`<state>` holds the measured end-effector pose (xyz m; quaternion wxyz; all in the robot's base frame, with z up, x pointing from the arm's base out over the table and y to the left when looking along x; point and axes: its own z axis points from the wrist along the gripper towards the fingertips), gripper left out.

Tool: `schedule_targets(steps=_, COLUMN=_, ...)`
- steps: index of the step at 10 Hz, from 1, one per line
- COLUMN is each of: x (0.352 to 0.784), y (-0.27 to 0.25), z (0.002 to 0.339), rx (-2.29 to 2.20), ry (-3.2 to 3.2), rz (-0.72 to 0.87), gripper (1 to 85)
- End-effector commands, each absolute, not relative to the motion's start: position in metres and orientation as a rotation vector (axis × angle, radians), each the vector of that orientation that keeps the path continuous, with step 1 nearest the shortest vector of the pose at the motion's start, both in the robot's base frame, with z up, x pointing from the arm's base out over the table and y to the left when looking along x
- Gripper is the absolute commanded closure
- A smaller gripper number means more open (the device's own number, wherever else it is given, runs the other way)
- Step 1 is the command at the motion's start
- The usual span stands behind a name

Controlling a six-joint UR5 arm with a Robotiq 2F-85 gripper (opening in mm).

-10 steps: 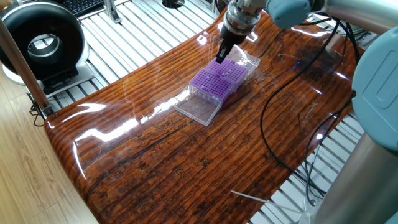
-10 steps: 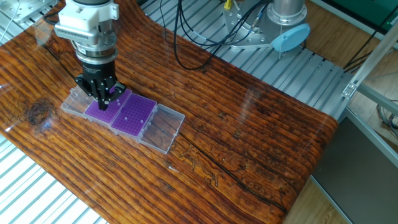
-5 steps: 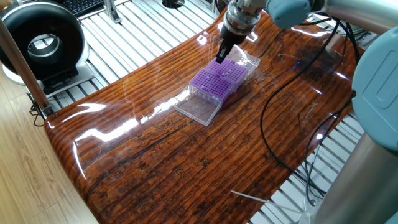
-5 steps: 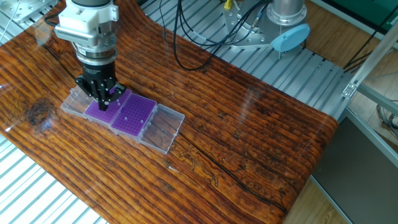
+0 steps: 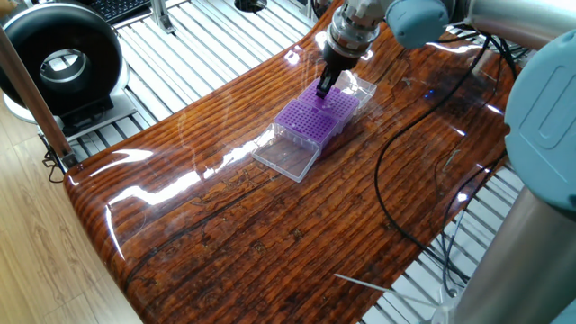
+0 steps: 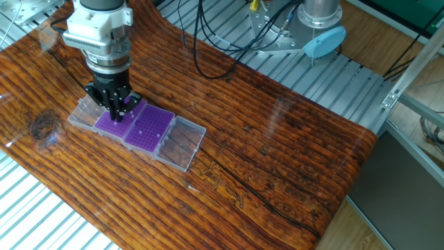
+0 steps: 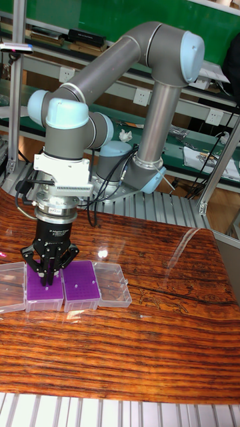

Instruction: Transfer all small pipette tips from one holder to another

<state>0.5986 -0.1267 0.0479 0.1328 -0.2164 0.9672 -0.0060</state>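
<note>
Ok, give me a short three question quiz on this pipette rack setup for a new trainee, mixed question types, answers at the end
1. True or false: the two square purple racks sit side by side on the wooden table.
2. Over which rack is the gripper positioned: A) the one with the clear plastic lid open toward the table's middle, B) the other one, at the table's end?
3. Fill in: the black cable lies on the ____.

Key: 1 true. 2 B. 3 table.
</note>
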Motion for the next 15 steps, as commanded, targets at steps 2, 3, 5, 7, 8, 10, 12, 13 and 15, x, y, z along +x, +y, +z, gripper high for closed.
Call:
schedule_targets(steps=2, x=0.595, y=-0.129, z=0.047, rx=-0.613, ry=2.826, rz=-0.023, gripper=62.7)
schedule_targets(steps=3, x=0.593, y=-0.13, z=0.047, rx=-0.605, ry=2.836, rz=-0.028, gripper=62.3)
schedule_targets(steps=5, x=0.587, y=-0.133, z=0.053, rx=-0.577, ry=2.866, rz=-0.05, gripper=61.7)
schedule_targets(steps=7, x=0.583, y=-0.135, z=0.055, rx=-0.568, ry=2.878, rz=-0.069, gripper=61.7)
schedule_targets(steps=8, x=0.581, y=-0.136, z=0.056, rx=-0.558, ry=2.888, rz=-0.086, gripper=61.7)
schedule_targets(steps=10, x=0.577, y=-0.137, z=0.06, rx=-0.552, ry=2.905, rz=-0.106, gripper=61.3)
schedule_targets(steps=12, x=0.573, y=-0.129, z=0.064, rx=-0.53, ry=2.918, rz=-0.12, gripper=61.3)
schedule_targets(steps=13, x=0.571, y=-0.127, z=0.069, rx=-0.521, ry=2.929, rz=-0.128, gripper=61.7)
schedule_targets(steps=15, x=0.569, y=-0.124, z=0.072, rx=-0.518, ry=2.939, rz=-0.126, gripper=62.0)
